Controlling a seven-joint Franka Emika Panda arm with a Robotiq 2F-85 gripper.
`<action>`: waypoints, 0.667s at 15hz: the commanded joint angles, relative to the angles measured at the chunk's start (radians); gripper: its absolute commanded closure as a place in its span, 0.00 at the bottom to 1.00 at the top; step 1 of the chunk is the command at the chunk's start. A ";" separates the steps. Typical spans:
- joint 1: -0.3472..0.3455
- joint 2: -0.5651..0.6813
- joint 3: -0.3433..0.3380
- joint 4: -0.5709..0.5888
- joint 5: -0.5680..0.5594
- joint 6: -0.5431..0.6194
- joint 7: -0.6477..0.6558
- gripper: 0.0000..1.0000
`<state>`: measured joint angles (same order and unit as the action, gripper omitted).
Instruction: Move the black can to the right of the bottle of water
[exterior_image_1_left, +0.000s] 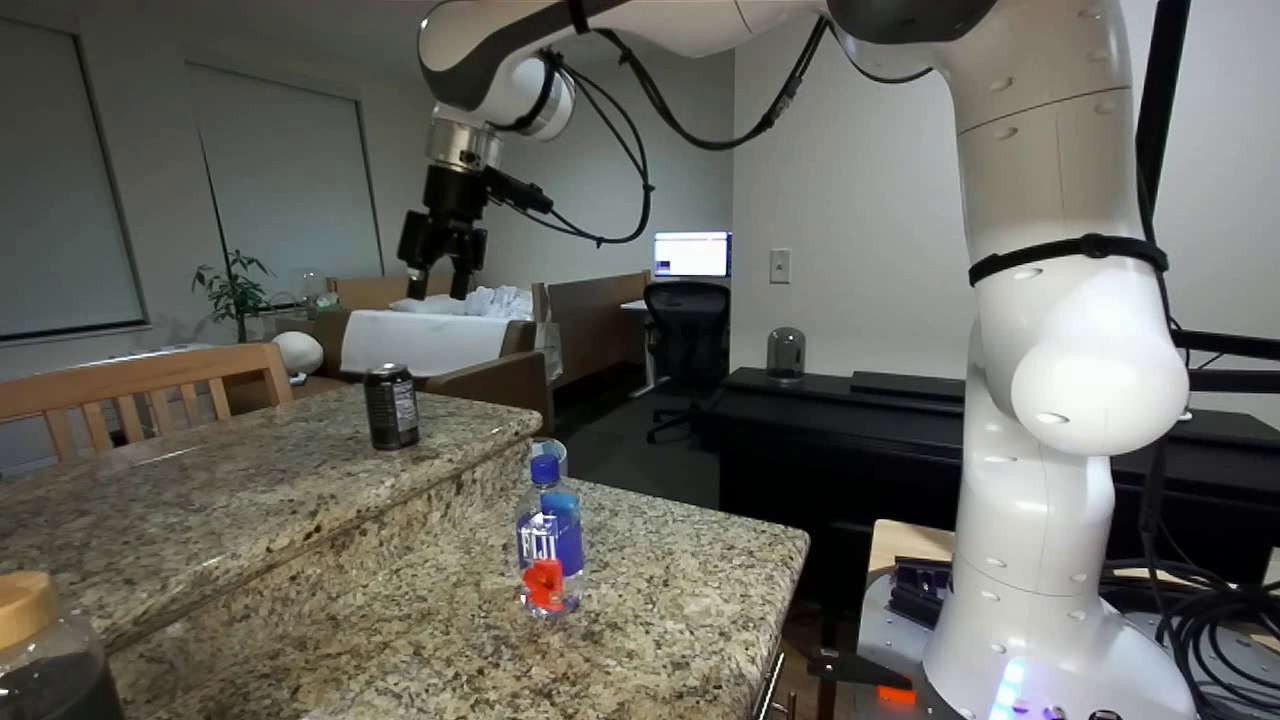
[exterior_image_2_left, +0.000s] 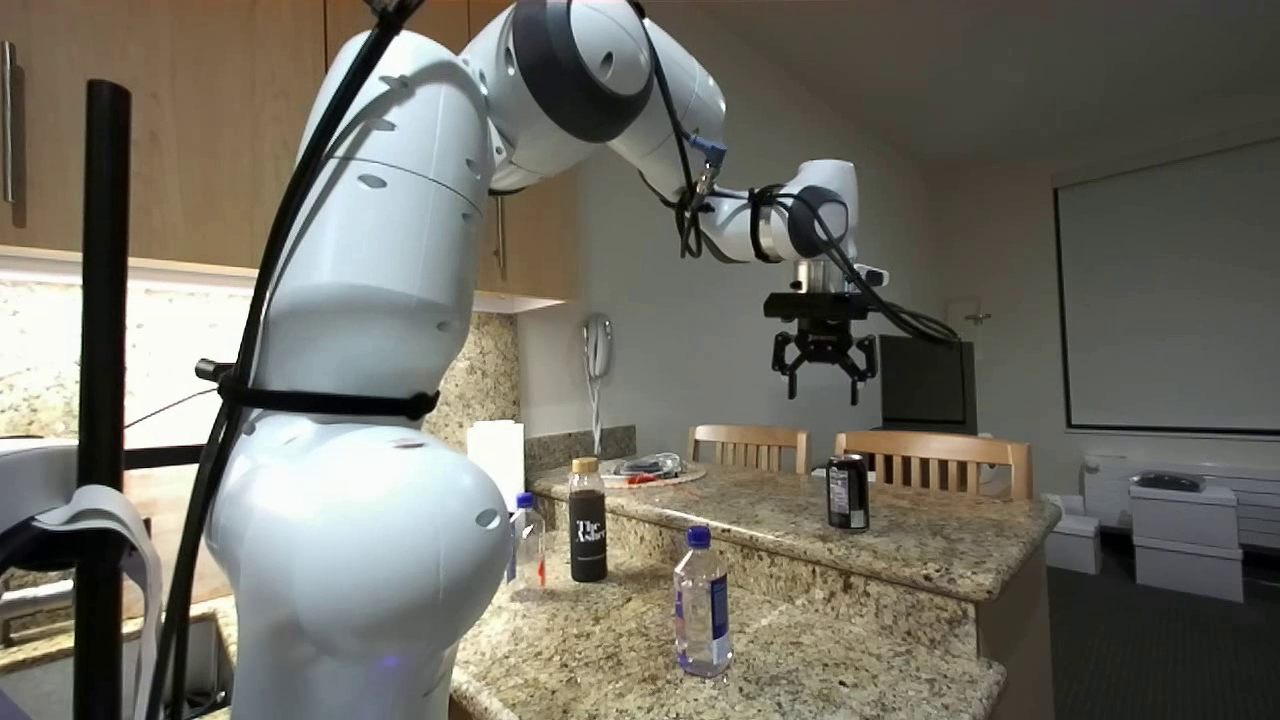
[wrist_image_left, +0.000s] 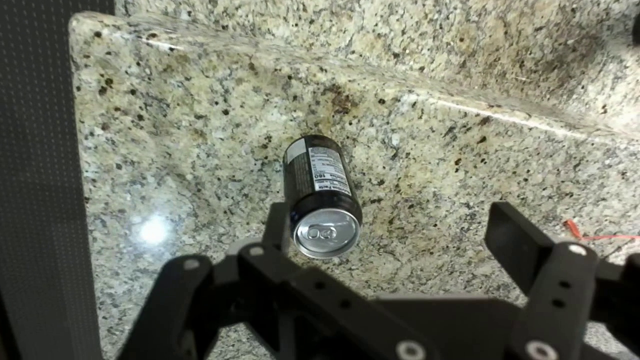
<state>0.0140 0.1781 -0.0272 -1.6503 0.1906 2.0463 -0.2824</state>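
Standing on the upper granite bench (exterior_image_1_left: 250, 485), the black drink can (exterior_image_1_left: 392, 407) appears, in an exterior view, left of and well below the claw (exterior_image_1_left: 439, 284), which hangs released and spread wide; farther right, the Fiji water bottle (exterior_image_1_left: 550, 545) occupies the lower bench (exterior_image_1_left: 680, 570).

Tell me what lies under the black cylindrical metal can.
The black can stands upright on the raised speckled stone counter; the patch directly beneath its base is covered and cannot be seen.
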 joint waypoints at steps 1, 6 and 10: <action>-0.017 0.098 0.039 0.117 0.018 -0.017 -0.032 0.00; -0.013 0.248 0.065 0.288 -0.023 -0.054 0.000 0.00; 0.005 0.356 0.056 0.419 -0.095 -0.102 0.041 0.00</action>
<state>0.0160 0.4529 0.0254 -1.3523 0.1606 2.0058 -0.2780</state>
